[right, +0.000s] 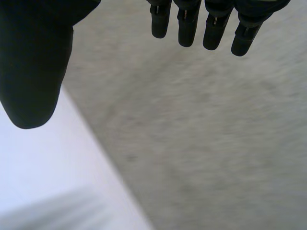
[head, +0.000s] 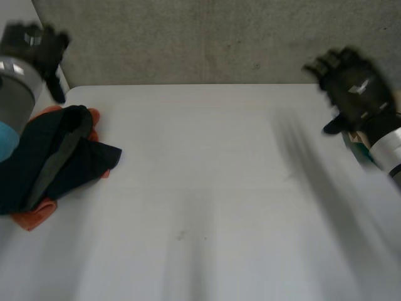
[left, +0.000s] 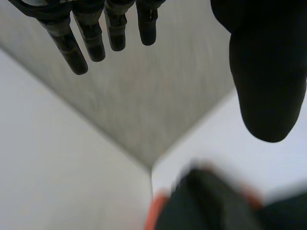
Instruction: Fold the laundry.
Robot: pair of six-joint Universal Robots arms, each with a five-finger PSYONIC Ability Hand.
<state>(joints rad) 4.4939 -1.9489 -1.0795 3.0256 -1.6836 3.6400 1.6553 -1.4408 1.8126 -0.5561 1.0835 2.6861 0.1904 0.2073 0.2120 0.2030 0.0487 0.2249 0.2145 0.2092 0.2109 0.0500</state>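
A crumpled pile of laundry lies at the table's left edge: dark navy cloth [head: 56,157] on top of an orange piece [head: 34,216]. My left hand [head: 34,44] is raised above and behind the pile, fingers straight and holding nothing. In the left wrist view the fingers [left: 88,36] and thumb [left: 266,76] are spread apart, with the dark cloth [left: 211,201] and an orange edge [left: 156,215] far below. My right hand [head: 354,88] hovers high over the table's far right, open and empty; its fingers [right: 201,21] and thumb [right: 36,67] stand apart.
The white table [head: 207,207] stretches bare from the pile to the right side. A grey wall [head: 188,37] rises behind the far edge. A small green thing [head: 358,147] peeks out under my right wrist.
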